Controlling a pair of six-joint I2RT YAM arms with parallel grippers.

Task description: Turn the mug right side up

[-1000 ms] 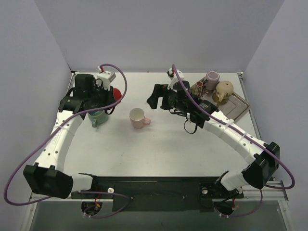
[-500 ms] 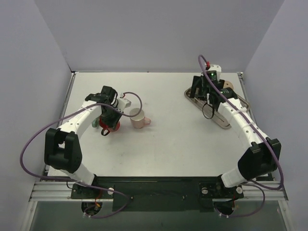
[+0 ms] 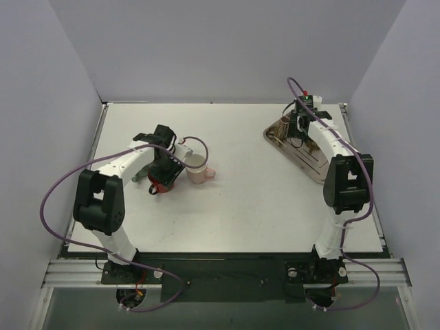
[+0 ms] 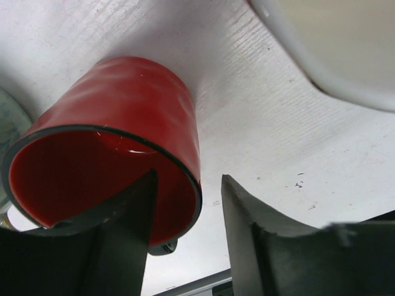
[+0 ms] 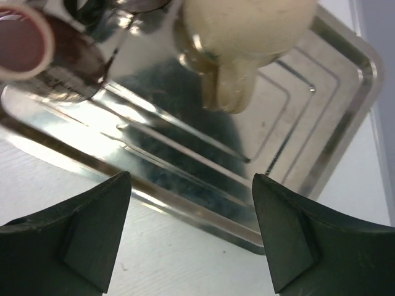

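A red mug (image 4: 123, 142) stands upright, its open mouth toward the left wrist camera. It shows in the top view (image 3: 158, 184) left of centre. My left gripper (image 4: 188, 179) is open, with one finger inside the mug's mouth and the other outside. The rim wall stands between them, with a gap to the outer finger. In the top view the left gripper (image 3: 165, 172) sits over the mug. My right gripper (image 5: 191, 185) is open and empty over the near edge of a metal tray (image 5: 308, 154). It is at the far right in the top view (image 3: 301, 134).
A pink mug (image 3: 198, 168) stands upright just right of the red mug, and its rim shows in the left wrist view (image 4: 327, 55). A green mug (image 3: 141, 175) sits to the left. The tray (image 3: 323, 168) holds a cream mug (image 5: 247, 31), a pinkish mug (image 5: 18, 37) and a brown mug (image 3: 282, 127).
My left gripper has lowered the red mug beside the pink one. My right arm has swung from the table's middle back to the tray.
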